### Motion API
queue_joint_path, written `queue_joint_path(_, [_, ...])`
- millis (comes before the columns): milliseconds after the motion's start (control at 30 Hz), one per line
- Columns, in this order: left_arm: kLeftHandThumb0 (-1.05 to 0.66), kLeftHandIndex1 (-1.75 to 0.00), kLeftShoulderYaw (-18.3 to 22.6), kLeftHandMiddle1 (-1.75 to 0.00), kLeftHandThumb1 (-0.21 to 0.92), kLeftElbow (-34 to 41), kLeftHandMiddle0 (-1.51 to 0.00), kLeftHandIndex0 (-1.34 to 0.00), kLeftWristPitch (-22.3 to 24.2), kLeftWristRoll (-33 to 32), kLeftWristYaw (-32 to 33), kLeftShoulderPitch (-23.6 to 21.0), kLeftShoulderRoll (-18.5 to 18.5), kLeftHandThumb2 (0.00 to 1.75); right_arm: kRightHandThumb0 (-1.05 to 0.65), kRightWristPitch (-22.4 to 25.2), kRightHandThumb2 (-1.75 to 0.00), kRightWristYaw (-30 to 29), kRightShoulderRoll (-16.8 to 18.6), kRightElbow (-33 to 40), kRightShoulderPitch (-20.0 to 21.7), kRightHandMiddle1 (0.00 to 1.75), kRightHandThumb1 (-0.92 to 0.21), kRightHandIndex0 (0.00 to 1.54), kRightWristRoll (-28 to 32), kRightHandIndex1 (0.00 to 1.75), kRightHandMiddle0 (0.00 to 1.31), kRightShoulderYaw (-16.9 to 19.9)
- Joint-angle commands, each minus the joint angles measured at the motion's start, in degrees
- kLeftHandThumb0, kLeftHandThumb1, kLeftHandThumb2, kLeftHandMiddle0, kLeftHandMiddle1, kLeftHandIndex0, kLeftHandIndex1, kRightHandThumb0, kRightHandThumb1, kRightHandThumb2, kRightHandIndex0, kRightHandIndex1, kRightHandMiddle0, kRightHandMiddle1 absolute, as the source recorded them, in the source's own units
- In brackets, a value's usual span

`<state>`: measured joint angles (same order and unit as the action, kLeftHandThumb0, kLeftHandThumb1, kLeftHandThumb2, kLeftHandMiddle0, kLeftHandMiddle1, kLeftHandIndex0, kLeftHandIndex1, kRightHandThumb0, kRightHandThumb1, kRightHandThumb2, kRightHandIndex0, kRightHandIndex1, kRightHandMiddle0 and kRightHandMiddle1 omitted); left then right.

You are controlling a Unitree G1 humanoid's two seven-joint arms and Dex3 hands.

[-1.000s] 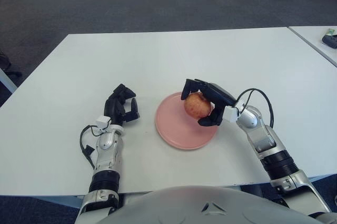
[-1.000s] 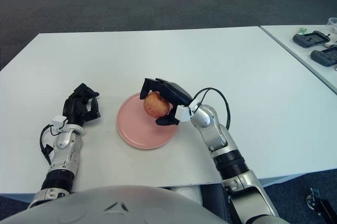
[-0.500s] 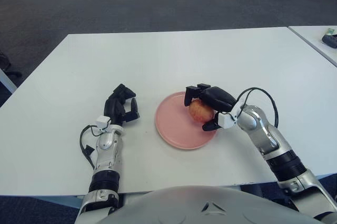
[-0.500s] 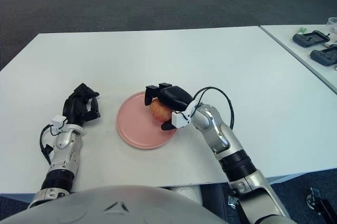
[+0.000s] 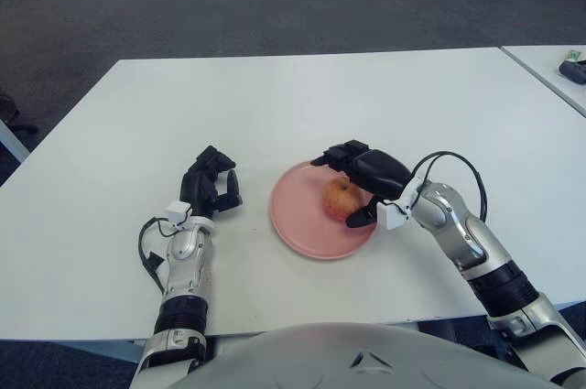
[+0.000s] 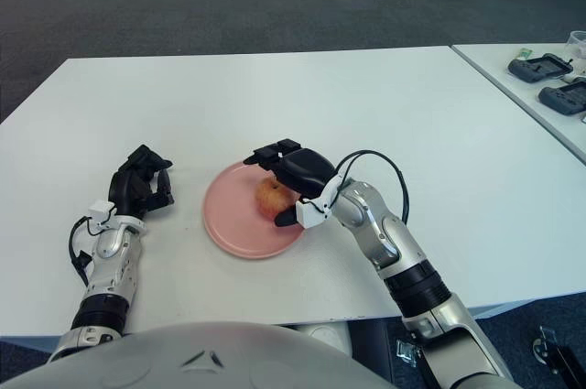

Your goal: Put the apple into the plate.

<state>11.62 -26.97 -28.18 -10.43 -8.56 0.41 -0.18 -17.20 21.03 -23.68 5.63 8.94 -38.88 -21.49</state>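
Left eye first: your right hand (image 5: 359, 178) is over the far right part of the plate (image 5: 298, 224), palm down, fingers (image 5: 331, 156) stretched out past the top of the apple (image 5: 338, 198) and the thumb sitting low on the apple's near right side. The fingers look spread and lifted off the fruit; you can see clear pink plate and apple skin under them. Whether the thumb tip is touching the apple, you can't tell from here. The apple sits on the plate, right of its centre, tucked just beneath the palm. The plate lies on the white table (image 5: 275, 105), just left of and below your wrist. Your left hand (image 5: 211, 189) shows well to the left of the plate, fingers curled in on themselves, holding nothing.

Over to the right eye: same story from a slightly shifted spot. Your right hand (image 6: 288, 183) arches over the apple (image 6: 269, 197), fingers fanned forward above it with a gap showing, thumb down beside the fruit at the plate's right rim. The apple is on the plate (image 6: 229, 224), under the palm and a little toward your fingertips. Your left hand (image 6: 142, 189) is off beyond the plate's left edge, apart from it, fingers folded shut on nothing. Far right, dark devices (image 6: 548, 69) lie on a second table (image 6: 513, 87), well beyond your right arm.
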Motion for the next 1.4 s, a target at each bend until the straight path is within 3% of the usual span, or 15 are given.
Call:
queue_joint_path(0, [-0.52,-1.75,0.33,-1.75,0.24,-3.66,-1.24,-0.68,0.55,-1.31,-0.67,3.59,-1.29,1.43,-1.02,1.4,-0.73,0.35,0.46,1.34,0.77,0.01,-0.56,0.0,1.39,0.0,0.0,0.6])
queue_joint_path(300, [-0.5,-1.75,0.53,-1.75,0.27,-3.63,-1.23,-0.65,0.92,-2.2,-1.9,3.59,-1.35,1.39,-1.05,3.05,-0.63,0.25,0.76,2.17,0.32,0.0,-0.62,0.0,3.16,0.0,0.0,0.85])
queue_joint_path(600, [-0.5,-1.75,0.47,-1.75,0.28,-3.48,-1.22,-0.64,1.24,-1.52,-1.43,3.66,-1.23,1.37,-1.05,2.13,-0.6,-0.69,0.71,2.31,-0.24,0.0,-0.59,0.0,6.68,0.0,0.0,2.17])
queue_joint_path(800, [-0.51,-1.75,0.34,-1.75,0.26,-3.32,-1.23,-0.66,0.89,-0.36,-0.24,3.75,-1.27,1.4,-1.05,3.37,-0.62,1.28,1.61,3.79,-2.23,0.0,-0.61,0.0,16.88,0.0,0.0,5.64])
queue_joint_path(900, [-0.5,-1.75,0.27,-1.75,0.26,-3.16,-1.23,-0.66,0.78,-0.26,-0.15,3.86,-1.38,1.39,-1.05,4.8,-0.62,0.4,3.75,3.75,-3.42,0.0,-0.65,0.0,22.4,0.0,0.0,7.79])
queue_joint_path(967, [-0.5,-1.75,0.25,-1.75,0.27,-3.14,-1.22,-0.65,0.77,-0.24,-0.12,3.88,-1.4,1.39,-1.05,4.92,-0.58,-1.2,5.53,2.92,-3.88,0.0,-0.78,0.0,24.95,0.0,0.0,9.1])
queue_joint_path(1067, [-0.5,-1.75,0.28,-1.75,0.28,-3.11,-1.22,-0.64,0.96,-0.59,-0.42,3.91,-1.47,1.37,-1.02,2.76,-0.71,-7.67,11.85,0.36,-4.7,0.0,-0.88,0.0,29.29,0.0,0.0,12.03])
queue_joint_path(1167, [-0.5,-1.75,0.3,-1.75,0.29,-3.15,-1.22,-0.64,1.08,-0.71,-0.55,3.89,-1.45,1.36,-0.96,0.14,-0.83,-12.97,16.61,-1.34,-5.19,0.17,-0.91,0.0,31.7,0.0,0.0,14.17])
queue_joint_path(1200, [-0.5,-1.75,0.3,-1.75,0.29,-3.17,-1.22,-0.64,1.09,-0.73,-0.6,3.89,-1.43,1.36,-0.93,-0.66,-0.85,-14.48,17.92,-2.05,-5.13,0.36,-0.91,0.01,32.47,0.05,0.0,14.88])
queue_joint_path(1233, [-0.49,-1.75,0.29,-1.75,0.29,-3.18,-1.22,-0.64,1.09,-0.74,-0.64,3.89,-1.42,1.36,-0.9,-1.31,-0.85,-15.58,18.9,-2.62,-5.08,0.58,-0.91,0.0,32.98,0.18,0.0,15.4])
queue_joint_path(1267, [-0.5,-1.75,0.28,-1.75,0.29,-3.18,-1.22,-0.64,1.14,-0.7,-0.61,3.89,-1.39,1.36,-0.89,-2.1,-0.85,-17.53,20.44,-3.55,-4.97,0.66,-0.92,0.0,33.62,0.23,0.0,16.37])
queue_joint_path(1300, [-0.5,-1.75,0.27,-1.75,0.29,-3.18,-1.22,-0.64,1.18,-0.65,-0.58,3.89,-1.37,1.37,-0.84,-2.68,-0.85,-18.77,21.38,-4.21,-4.87,0.89,-0.91,0.0,33.95,0.45,0.0,16.98])
queue_joint_path(1367, [-0.5,-1.75,0.24,-1.75,0.28,-3.14,-1.23,-0.64,1.32,-0.5,-0.39,3.9,-1.33,1.37,-0.79,-3.67,-0.88,-22.53,23.62,-5.36,-4.99,1.13,-0.9,0.0,33.45,0.7,0.0,18.37])
